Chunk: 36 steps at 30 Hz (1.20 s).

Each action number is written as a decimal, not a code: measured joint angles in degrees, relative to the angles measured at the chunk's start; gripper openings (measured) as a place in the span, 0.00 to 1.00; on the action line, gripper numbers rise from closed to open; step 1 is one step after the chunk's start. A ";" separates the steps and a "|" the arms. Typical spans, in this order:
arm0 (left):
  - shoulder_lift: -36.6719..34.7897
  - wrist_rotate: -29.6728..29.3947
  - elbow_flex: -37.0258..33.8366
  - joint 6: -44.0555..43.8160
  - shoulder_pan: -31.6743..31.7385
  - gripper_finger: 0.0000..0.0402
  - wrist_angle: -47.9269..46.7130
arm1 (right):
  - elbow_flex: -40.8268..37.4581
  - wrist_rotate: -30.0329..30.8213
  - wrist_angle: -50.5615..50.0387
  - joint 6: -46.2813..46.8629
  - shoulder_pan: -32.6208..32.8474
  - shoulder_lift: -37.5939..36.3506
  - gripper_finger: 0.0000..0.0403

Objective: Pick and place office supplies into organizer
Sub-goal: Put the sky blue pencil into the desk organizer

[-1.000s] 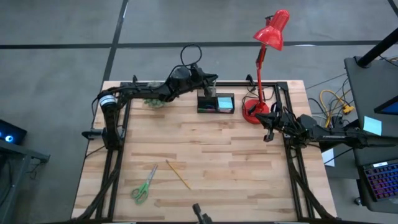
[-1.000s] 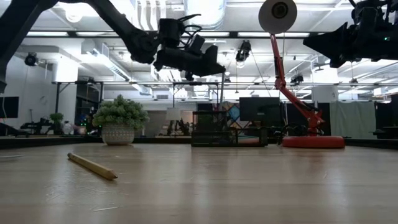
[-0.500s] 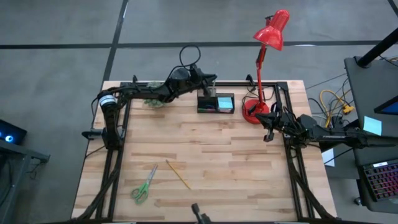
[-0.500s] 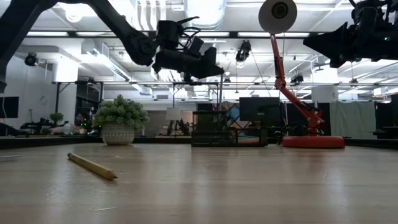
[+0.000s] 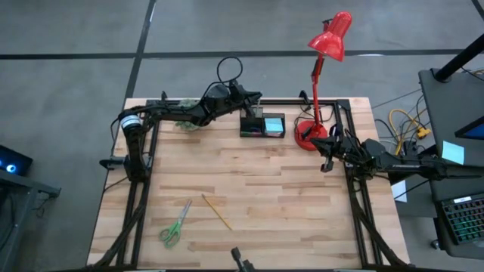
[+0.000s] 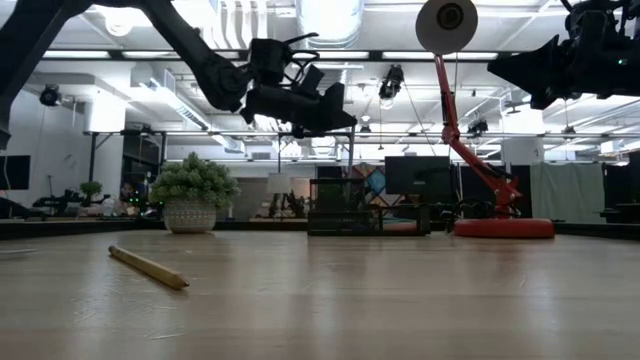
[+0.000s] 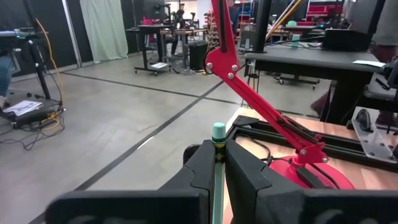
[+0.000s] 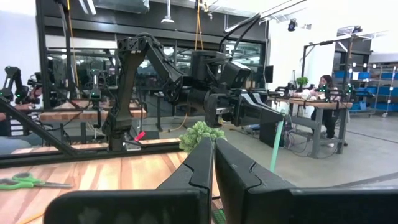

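Observation:
My left gripper [image 5: 254, 97] reaches level over the table's far middle, shut on a teal pen [image 6: 352, 150] above the black organizer [image 5: 262, 125]. The organizer stands on the table beside the lamp and holds a light-blue sticky-note pad [image 5: 274, 121]. The green-handled scissors [image 5: 175, 224] and the yellow pencil [image 5: 216, 211] lie flat near the table's near edge. My right gripper [image 5: 325, 149] waits shut and holding nothing by the right edge. My left gripper pinches the teal pen between its two fingers just below the pen's capped top end [image 7: 218, 132]. The fingers come level from the table's left and lie across the pen. The pen hangs upright below them [image 8: 277, 146], lifted clear of the table, over the organizer.
A red desk lamp has its base [image 5: 308, 134] right of the organizer and its arm rising over it. A small potted plant [image 5: 185, 121] stands left of the organizer under my left arm. The bare wood of the table's middle [image 5: 249, 174] is free.

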 joint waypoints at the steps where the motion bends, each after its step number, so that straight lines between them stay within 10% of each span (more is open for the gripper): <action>1: 0.00 0.00 -0.01 0.00 0.00 0.02 -0.02 | 0.00 0.00 0.00 0.00 0.00 0.00 0.02; 36: 0.31 0.07 -0.09 -1.40 0.00 0.06 -4.17 | 0.00 0.00 0.07 0.45 0.00 0.00 0.02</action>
